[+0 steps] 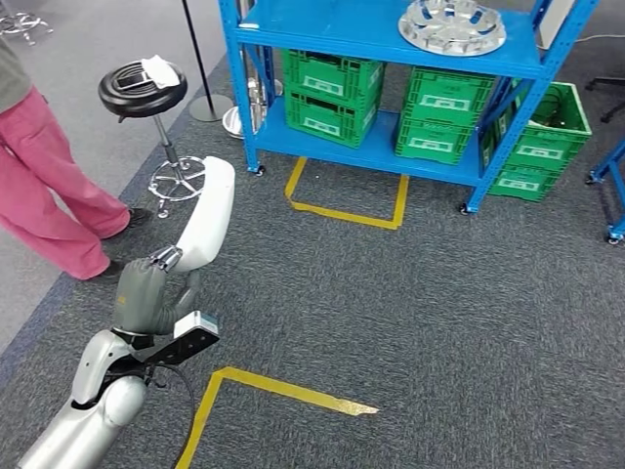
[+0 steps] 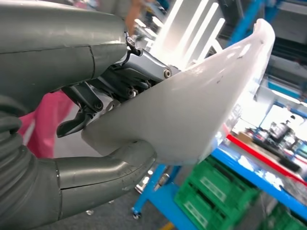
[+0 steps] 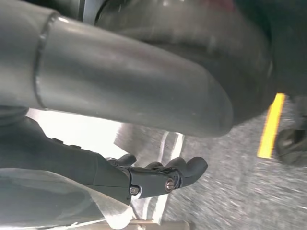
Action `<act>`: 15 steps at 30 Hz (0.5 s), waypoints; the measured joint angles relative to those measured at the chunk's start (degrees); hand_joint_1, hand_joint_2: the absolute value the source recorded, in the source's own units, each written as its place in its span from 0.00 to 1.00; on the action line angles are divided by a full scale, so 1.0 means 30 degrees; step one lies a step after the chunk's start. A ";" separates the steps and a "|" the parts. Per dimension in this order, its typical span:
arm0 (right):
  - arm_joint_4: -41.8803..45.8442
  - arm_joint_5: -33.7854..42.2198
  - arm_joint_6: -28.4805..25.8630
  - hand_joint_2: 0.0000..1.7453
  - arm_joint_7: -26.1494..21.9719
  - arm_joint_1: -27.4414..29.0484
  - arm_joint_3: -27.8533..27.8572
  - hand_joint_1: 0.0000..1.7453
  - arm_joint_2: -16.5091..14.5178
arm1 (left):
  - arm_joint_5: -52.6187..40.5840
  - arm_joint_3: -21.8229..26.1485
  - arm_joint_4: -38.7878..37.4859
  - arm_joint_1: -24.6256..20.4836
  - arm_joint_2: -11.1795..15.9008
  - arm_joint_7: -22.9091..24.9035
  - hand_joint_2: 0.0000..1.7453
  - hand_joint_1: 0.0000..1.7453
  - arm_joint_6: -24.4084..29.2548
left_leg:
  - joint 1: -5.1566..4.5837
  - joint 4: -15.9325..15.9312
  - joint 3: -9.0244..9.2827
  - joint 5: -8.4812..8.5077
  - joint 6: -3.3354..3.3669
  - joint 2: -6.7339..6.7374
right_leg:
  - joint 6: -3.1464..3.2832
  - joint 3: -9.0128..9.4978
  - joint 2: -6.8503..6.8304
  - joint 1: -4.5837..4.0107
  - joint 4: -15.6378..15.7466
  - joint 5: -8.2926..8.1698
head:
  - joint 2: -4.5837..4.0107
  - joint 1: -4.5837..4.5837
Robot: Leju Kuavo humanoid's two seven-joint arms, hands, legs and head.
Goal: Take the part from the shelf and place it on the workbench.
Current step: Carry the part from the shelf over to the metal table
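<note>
Left hand (image 1: 144,293): at the lower left of the head view, at the end of a silver arm, holding the white part (image 1: 208,210). The left wrist view shows the thick grey thumb under the part and the darker fingers (image 2: 145,67) clamped on its upper face.

White part: a smooth, curved, elongated white shell, rising up and away from the left hand over the grey carpet (image 1: 442,322). It is well apart from the blue shelf (image 1: 383,39).

Right hand (image 3: 159,175): seen from its own wrist camera, dark fingers lying loosely extended with nothing visibly between them and the thumb; a pale, shiny surface lies behind them. It appears open, holding nothing.

Blue shelf: a metal rack at the far side of the head view. Its upper board carries a silver wheel cover (image 1: 452,24). Its lower board carries green crates (image 1: 333,83), stacked in pairs; two further green crates stand stacked on the floor at the rack's right end.

Floor markings: yellow tape (image 1: 347,210) forming a partial box in front of the shelf, and a second yellow tape corner (image 1: 280,389) nearer the robot.

Black stool (image 1: 144,93): round seat, chrome base, a white cloth (image 1: 160,68) lying on it, left of the shelf.

Person (image 1: 52,186): pink trousers and dark shoes, standing at the left edge beside the stool.
</note>
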State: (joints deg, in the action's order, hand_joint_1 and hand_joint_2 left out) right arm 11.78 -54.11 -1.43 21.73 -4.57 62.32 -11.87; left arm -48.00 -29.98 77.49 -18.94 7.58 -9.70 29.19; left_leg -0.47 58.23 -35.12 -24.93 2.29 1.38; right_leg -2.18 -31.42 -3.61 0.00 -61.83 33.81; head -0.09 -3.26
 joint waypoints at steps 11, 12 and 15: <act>-0.0018 0.0486 0.0964 0.00 0.1609 0.0110 0.0369 0.00 -0.0009 | 0.0004 -0.0099 -0.0392 -0.0531 -0.0304 0.0140 1.00 1.00 -0.0587 | 0.0078 0.0223 -0.0464 0.0296 -0.0362 -0.2706 | 0.0137 0.0042 0.3009 0.0302 0.1145 -0.1265 | 0.0000 -0.0054; -0.0025 0.0512 0.1119 0.00 0.1906 0.0117 0.0430 0.00 -0.0029 | 0.0005 -0.0137 -0.0430 -0.0637 -0.0321 0.0184 1.00 1.00 -0.0658 | 0.0113 0.0203 -0.0540 0.0385 -0.0493 -0.2959 | 0.0254 0.0096 0.2772 0.0305 0.1195 -0.1316 | 0.0000 -0.0058; -0.0036 0.0461 0.1432 0.00 0.2677 0.0126 0.0492 0.00 -0.0133 | 0.0007 -0.0302 -0.0552 -0.0974 -0.0321 0.0337 1.00 1.00 -0.0761 | 0.0070 0.1072 -0.1012 -0.0162 -0.0802 -0.2254 | 0.0592 0.0243 0.1960 0.0388 0.1450 -0.1490 | 0.0000 0.0073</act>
State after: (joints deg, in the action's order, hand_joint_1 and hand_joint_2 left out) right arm 11.67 -52.72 2.87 29.76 -4.19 63.79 -12.27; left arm -47.98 -30.88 75.83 -21.86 6.62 -8.69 26.91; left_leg -0.26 61.45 -38.15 -25.42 -0.12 -5.38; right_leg -0.40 -30.69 2.27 1.16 -57.48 29.34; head -0.09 -3.04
